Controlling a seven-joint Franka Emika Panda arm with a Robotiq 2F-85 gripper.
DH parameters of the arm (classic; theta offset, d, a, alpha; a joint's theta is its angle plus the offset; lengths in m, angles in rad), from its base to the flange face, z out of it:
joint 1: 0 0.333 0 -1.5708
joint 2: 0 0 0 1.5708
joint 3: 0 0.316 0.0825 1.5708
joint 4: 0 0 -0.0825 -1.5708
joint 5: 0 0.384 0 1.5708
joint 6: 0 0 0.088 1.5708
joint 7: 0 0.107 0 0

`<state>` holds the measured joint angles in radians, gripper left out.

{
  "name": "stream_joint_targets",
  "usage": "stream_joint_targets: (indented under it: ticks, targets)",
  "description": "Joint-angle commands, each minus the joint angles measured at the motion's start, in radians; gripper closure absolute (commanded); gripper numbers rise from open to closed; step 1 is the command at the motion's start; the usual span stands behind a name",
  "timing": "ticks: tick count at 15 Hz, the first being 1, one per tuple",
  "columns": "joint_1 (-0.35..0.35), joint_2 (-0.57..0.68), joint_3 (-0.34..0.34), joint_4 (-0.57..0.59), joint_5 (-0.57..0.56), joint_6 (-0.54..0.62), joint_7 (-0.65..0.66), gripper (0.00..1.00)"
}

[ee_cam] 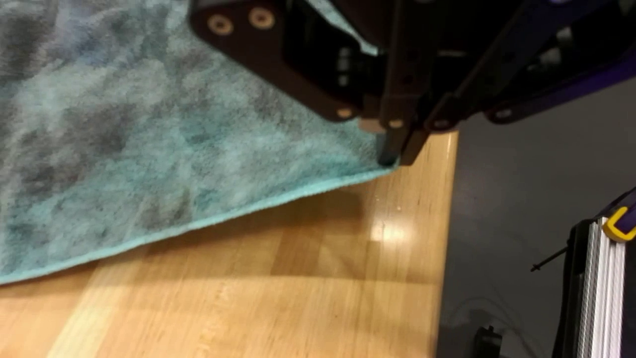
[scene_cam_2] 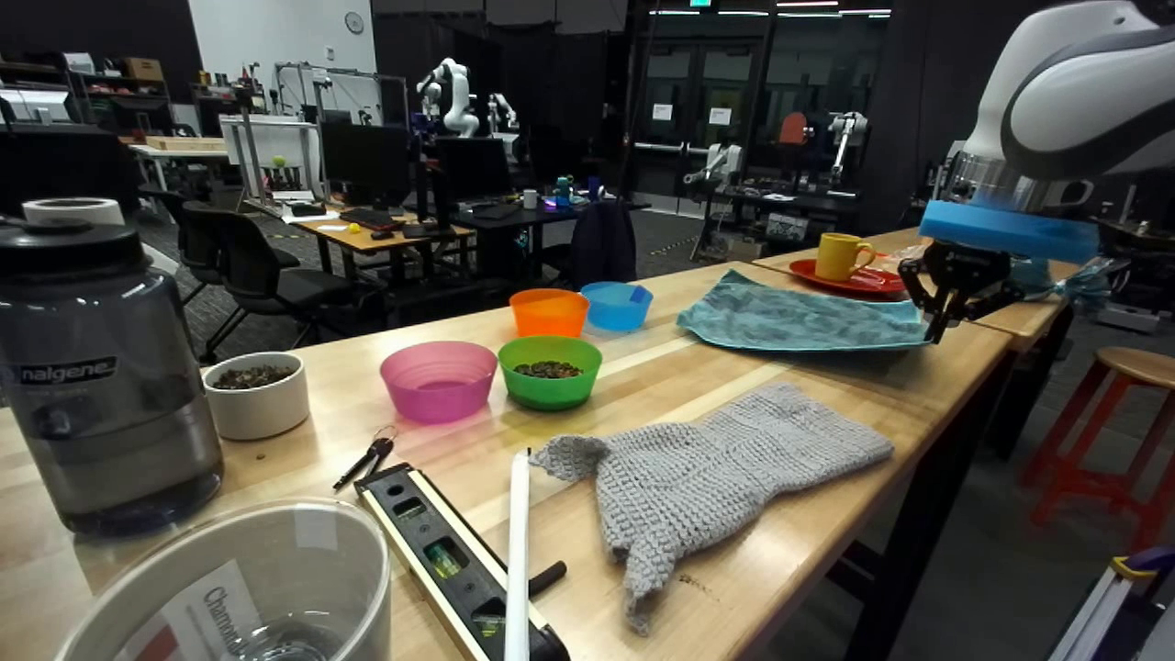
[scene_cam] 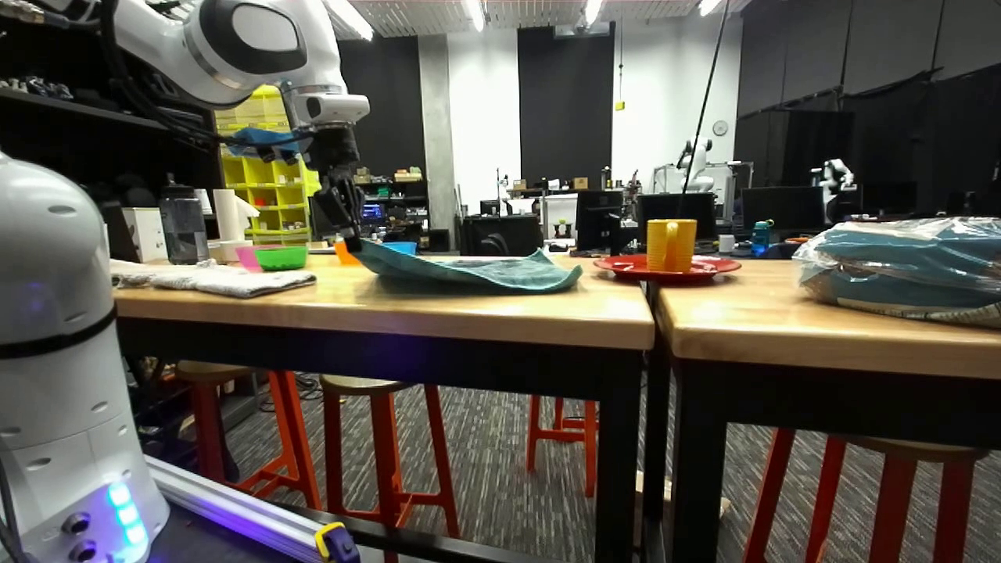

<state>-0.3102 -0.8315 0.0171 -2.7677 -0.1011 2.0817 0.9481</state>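
- The tool [ee_cam: 401, 155] pinches one corner of the teal cloth [scene_cam_2: 799, 317], raised just above the desk [scene_cam_2: 643, 395]; the middle of the cloth lies on the wood.
- The desk is glossy, pale, striped timber; a second desk [scene_cam: 766, 301] stands just beside its end.
- Red-legged stools [scene_cam: 364, 385] stand on grey streaked carpet [scene_cam: 493, 461].
- Behind: white wall [scene_cam: 485, 117], black panel [scene_cam: 565, 109], round clock [scene_cam: 720, 127].

A mottled teal cloth [scene_cam_2: 808, 317], one corner raised, rests on the table [scene_cam_2: 661, 387].

Mug [scene_cam_2: 836, 256] stands on plate [scene_cam_2: 877, 282]; cloth [scene_cam_2: 799, 317] is between plate and towel [scene_cam_2: 730, 459].
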Motion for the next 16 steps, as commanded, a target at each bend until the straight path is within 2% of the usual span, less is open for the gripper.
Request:
stream_joint_targets:
  ticks: [1, 9, 16]
  targets:
    - [-0.004, -0.003, 0.020, 0.030, -0.028, 0.020, -0.039, 1.00]
    - [-0.015, 0.153, 0.056, 0.180, -0.080, 0.138, -0.057, 1.00]
    - [-0.004, 0.346, 0.039, 0.376, -0.084, 0.157, -0.055, 1.00]
